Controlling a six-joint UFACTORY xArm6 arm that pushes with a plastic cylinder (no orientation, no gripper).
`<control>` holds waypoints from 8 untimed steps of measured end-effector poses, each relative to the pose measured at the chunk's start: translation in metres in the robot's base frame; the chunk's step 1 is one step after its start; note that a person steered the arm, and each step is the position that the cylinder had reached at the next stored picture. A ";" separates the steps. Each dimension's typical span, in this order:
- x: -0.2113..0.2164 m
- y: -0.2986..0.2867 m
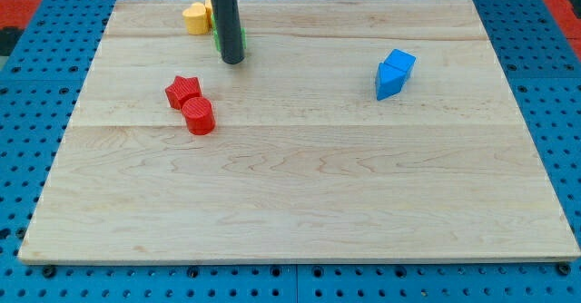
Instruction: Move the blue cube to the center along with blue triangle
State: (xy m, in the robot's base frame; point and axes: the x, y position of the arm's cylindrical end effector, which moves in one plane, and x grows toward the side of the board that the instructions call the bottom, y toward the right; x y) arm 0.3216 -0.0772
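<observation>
The blue cube (400, 63) and the blue triangle (389, 83) sit touching each other on the wooden board (300, 203), at the view's right, above mid-height. The cube is at the upper right of the pair, the triangle at the lower left. My tip (232, 61) is at the view's upper left, far to the left of both blue blocks and touching neither. The rod stands in front of a green block (218, 41), mostly hiding it.
A yellow block (194, 18) lies near the board's top edge, left of the rod. A red star-shaped block (182, 91) and a red cylinder (199, 116) sit together at the left, below my tip. A blue pegboard surface surrounds the board.
</observation>
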 end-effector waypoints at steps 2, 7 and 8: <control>-0.041 0.085; 0.008 0.264; 0.026 0.235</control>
State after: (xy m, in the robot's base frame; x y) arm 0.3474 0.1582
